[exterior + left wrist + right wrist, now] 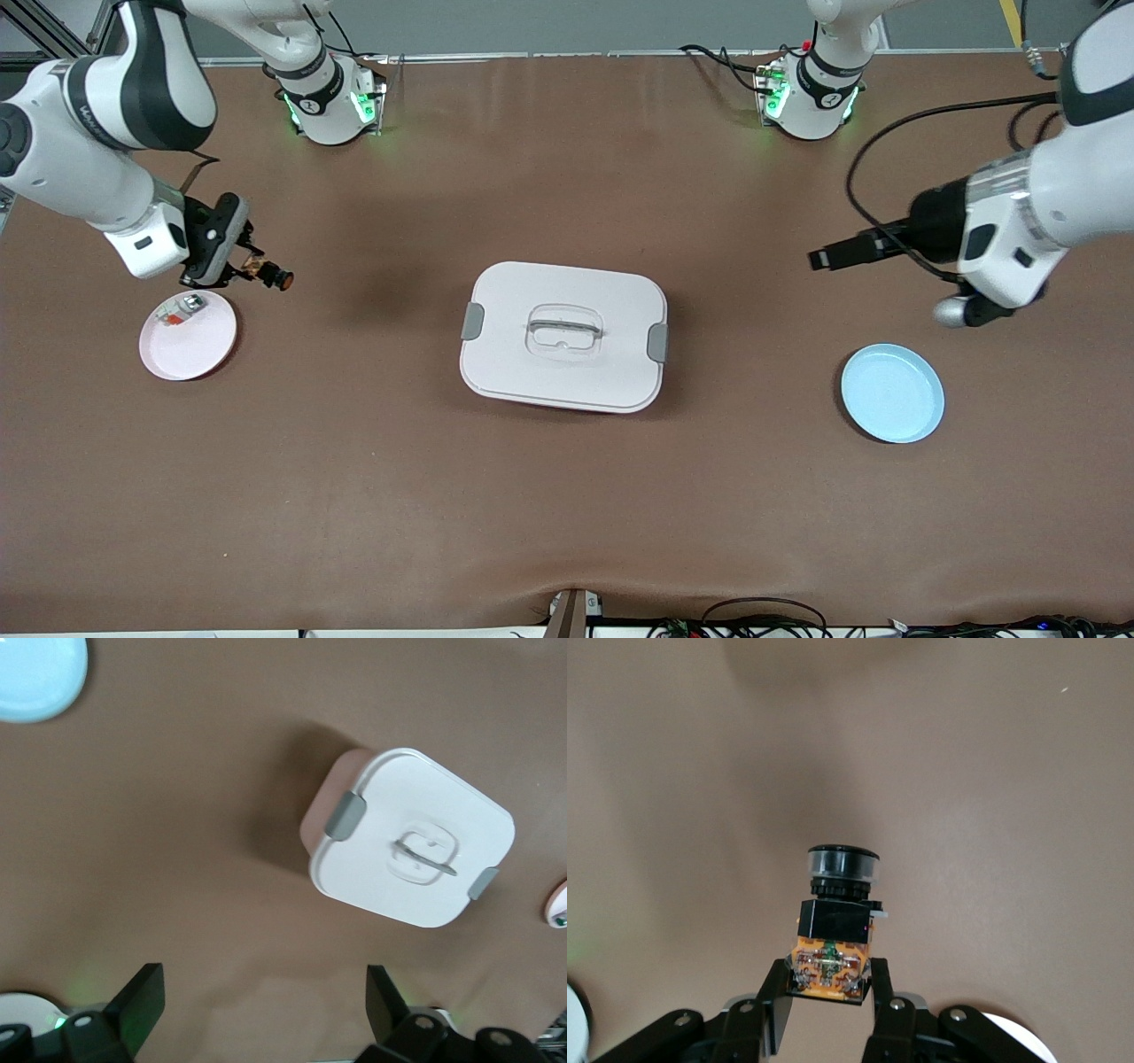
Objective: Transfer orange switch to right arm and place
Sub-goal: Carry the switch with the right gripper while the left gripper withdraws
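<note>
Handover looked finished: the right gripper (252,266) pinched the orange switch (276,278) by its base, cap pointing away from the fingers, in the air well above and beside the pink plate (213,354). A small white-grey part (183,307) lay on that plate. The left gripper (828,258) was moving away with fingers spread, empty, well apart from the pink plate, toward the left arm's end of the table. Placing remained, by my judgement.

A lidded white box (563,338) sits mid-table between a pink plate (199,347) and a blue plate (892,393).
</note>
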Controlling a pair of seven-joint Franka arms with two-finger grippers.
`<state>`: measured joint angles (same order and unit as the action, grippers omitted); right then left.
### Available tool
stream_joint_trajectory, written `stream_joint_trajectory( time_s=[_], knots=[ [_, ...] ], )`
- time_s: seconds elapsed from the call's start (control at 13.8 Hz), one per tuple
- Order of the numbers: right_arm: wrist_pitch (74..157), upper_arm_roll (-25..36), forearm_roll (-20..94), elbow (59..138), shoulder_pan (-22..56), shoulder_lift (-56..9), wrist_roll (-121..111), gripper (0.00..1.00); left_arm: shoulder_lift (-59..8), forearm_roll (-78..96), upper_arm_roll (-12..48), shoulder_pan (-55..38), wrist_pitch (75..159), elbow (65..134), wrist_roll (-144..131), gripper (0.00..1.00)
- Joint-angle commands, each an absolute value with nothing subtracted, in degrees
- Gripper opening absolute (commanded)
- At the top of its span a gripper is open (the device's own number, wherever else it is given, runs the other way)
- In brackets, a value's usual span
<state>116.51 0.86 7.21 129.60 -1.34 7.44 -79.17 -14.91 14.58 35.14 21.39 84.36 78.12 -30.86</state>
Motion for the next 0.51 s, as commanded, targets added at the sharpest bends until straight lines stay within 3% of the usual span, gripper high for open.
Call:
stream_joint_trajectory(
  time_s=[0.0, 0.44],
  knots=[
    [120.0, -0.2, 6.1, 133.8, -7.3, 9.1, -90.7, 0.0, -11.7, 6.4, 35.6, 22.0, 82.7, 78.0, -22.6, 1.0],
    [130.4, -0.2, 6.2, 139.1, -16.9, 5.2, -112.5, 0.0, -9.2, -5.9, 35.4, 22.1, 83.2, 78.0, -9.1, 1.0]
  ],
)
